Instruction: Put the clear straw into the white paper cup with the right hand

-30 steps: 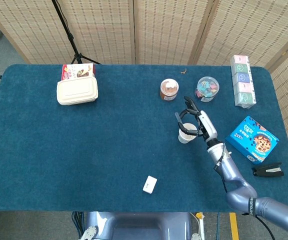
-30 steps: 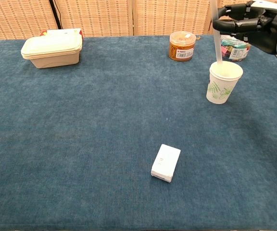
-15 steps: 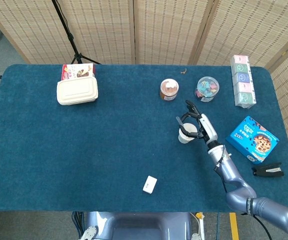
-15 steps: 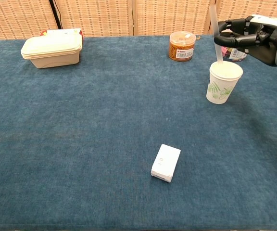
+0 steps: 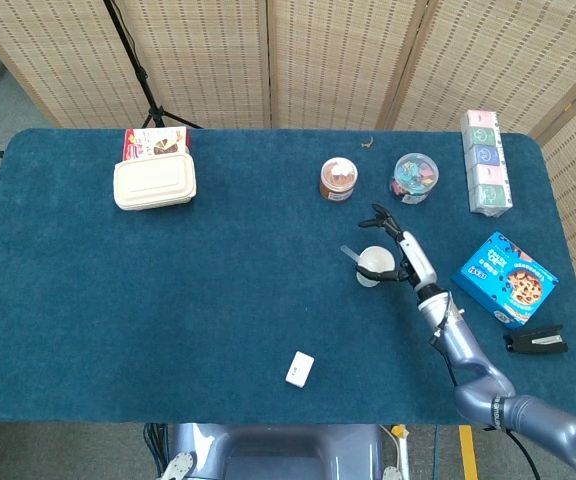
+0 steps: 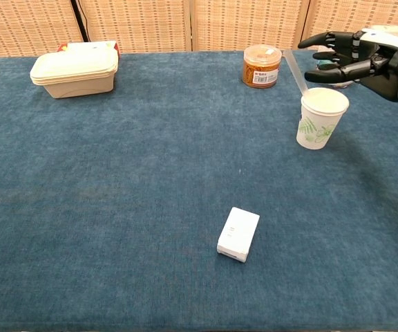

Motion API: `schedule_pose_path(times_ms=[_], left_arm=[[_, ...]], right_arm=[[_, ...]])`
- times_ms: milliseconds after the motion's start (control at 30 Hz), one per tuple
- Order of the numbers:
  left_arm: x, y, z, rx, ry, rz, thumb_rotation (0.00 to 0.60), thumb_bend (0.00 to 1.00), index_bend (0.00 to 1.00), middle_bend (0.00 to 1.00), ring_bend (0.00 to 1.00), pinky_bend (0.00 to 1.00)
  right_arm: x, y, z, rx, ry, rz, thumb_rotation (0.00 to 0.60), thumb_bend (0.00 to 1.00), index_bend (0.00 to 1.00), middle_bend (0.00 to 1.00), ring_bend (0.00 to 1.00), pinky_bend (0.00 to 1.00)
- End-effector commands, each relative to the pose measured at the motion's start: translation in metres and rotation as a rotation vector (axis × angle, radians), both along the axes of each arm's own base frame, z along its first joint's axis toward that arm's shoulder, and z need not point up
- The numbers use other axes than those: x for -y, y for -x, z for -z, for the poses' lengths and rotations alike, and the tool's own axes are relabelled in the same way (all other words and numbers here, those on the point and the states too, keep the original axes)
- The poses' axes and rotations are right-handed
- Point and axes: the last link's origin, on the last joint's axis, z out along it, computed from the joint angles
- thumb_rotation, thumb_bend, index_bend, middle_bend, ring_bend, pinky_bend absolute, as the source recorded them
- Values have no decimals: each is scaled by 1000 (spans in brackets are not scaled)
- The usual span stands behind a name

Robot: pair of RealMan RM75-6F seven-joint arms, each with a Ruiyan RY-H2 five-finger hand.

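Clear straw (image 6: pixel 296 71) stands in the white paper cup (image 6: pixel 321 118), lower end inside, upper end leaning over the rim toward the table's left side. Nothing grips it; it rests on the cup's lip by its own weight, which accounts for the tilt. In the head view the straw (image 5: pixel 353 255) shows as a short pale line poking out of the cup (image 5: pixel 373 266) on that side.

Right hand (image 6: pixel 360 57) hovers just beside and above the cup on its right, fingers spread wide and apart, holding nothing. In the head view the hand (image 5: pixel 406 257) sits close against the cup's right side, not closed on it. My reading: an open posture after release, kept clear of the rim so as not to knock the cup.

Left hand: not visible in either view.

Change from half a second ago: the straw then stood near upright, pinched in the fingertips above the cup mouth; now the fingers have opened and the straw has tipped over to lean. Cup position unchanged.

Cup sits right of the table's centre, nearer the far edge than the near one. Orange-lidded jar (image 6: pixel 262 65) behind it, small white box (image 6: pixel 238 234) toward the near edge, lidded food container (image 6: pixel 74 70) at far left.

Judgement: placement looks done.
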Motion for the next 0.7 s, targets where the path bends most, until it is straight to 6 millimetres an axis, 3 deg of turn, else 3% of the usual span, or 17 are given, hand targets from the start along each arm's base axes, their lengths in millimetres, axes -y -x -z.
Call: schedule_pose_path(times_ms=[33, 167, 333, 633, 700], left_arm=[[0, 0, 0, 1, -1, 2, 600, 0, 0, 0, 0, 0], [1, 0, -1, 1, -2, 5, 600, 0, 0, 0, 0, 0], [1, 0, 0, -6, -2, 7, 600, 0, 0, 0, 0, 0], [3, -2, 2, -31, -8, 22, 600, 0, 0, 0, 0, 0], [3, -3, 2, -58, -26, 26, 600, 0, 0, 0, 0, 0]], right_arm=[[-5, 0, -7, -22, 42, -36, 600, 180, 182, 0, 0, 0], [-14, -3, -21, -31, 84, -71, 600, 163, 159, 0, 0, 0], [-27, 0, -43, -168, 129, -129, 600, 12, 70, 0, 0, 0], [-69, 22, -84, -675, 340, -155, 600, 0, 15, 0, 0, 0], [-98, 44, -102, -903, 410, -118, 600, 0, 4, 0, 0, 0]])
